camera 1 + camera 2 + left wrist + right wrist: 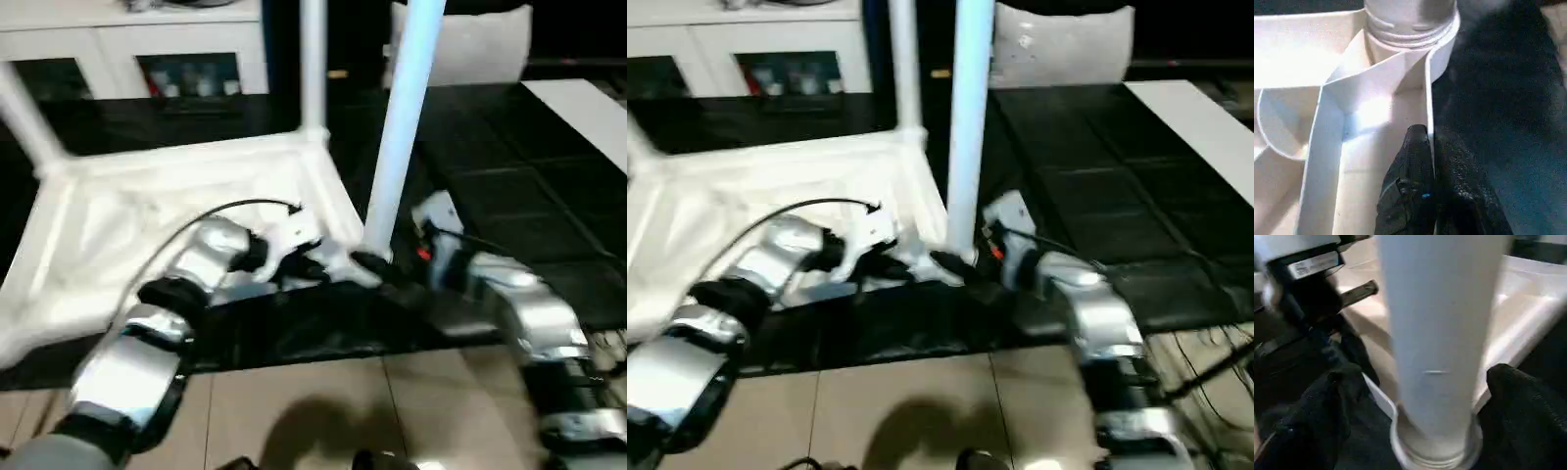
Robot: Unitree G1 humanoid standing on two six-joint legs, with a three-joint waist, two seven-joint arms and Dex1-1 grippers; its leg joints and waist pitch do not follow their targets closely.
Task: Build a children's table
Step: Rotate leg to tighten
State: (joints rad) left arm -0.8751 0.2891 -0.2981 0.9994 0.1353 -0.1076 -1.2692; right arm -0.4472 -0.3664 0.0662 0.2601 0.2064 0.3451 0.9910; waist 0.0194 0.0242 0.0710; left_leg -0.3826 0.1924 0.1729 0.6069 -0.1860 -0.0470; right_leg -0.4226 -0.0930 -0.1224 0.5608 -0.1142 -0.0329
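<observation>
Three legs stand in the upturned table top [147, 211], the near-corner leg [402, 127] seated between the right gripper [1415, 401]'s spread fingers, while the left gripper [1425, 161] pinches the top's rim.

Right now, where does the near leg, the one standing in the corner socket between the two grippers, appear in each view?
Left eye view: the near leg rises right of centre, leaning slightly right.
Right eye view: upright, centre.
Left wrist view: its threaded base, top centre.
Right wrist view: a wide column, centre.
Shared landmark: the corner socket holding its base; left gripper pinches the rim beside it.
</observation>
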